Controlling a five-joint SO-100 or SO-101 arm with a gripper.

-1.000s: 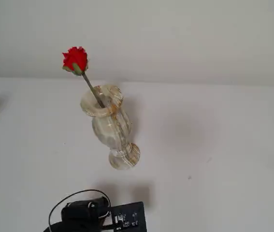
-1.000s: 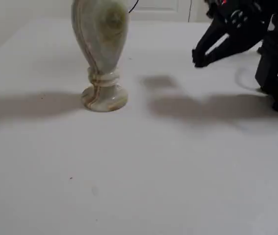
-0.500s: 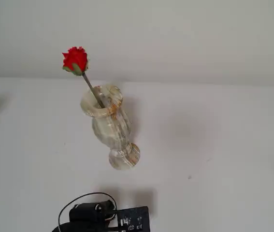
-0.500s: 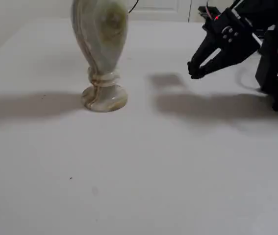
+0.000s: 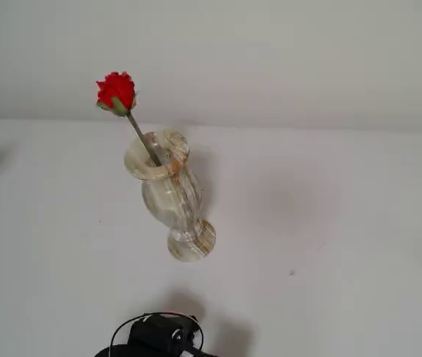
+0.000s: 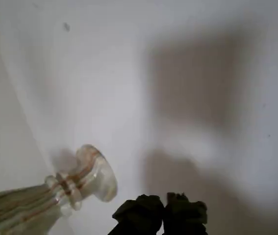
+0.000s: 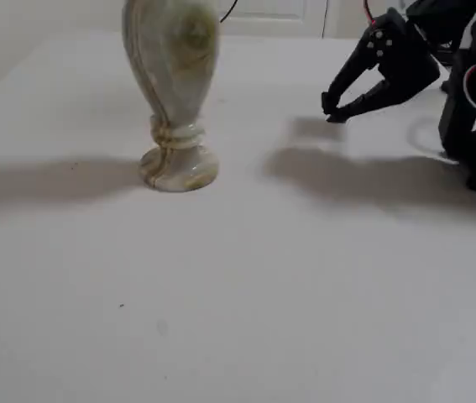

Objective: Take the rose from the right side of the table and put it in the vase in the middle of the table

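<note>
Rose (image 5: pixel 115 92) sits in the vase (image 5: pixel 167 192), stem leaning out over the rim, bloom up. Vase upright on the bench (image 7: pixel 246 285). Jaws empty, tips pressed together or nearly so, hovering above the bench, well apart from the vase in a fixed view.

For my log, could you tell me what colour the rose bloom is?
Bright red; the rose shows best in a fixed view.

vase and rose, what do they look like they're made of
The curvy cream vase with tan-brown streaks looks like polished marbled stone, perhaps onyx: banded veins and a soft sheen. The red rose bloom on its thin grey-green stem seems artificial, maybe fabric on a stiff plastic stem, though the view is too coarse to be sure.
</note>
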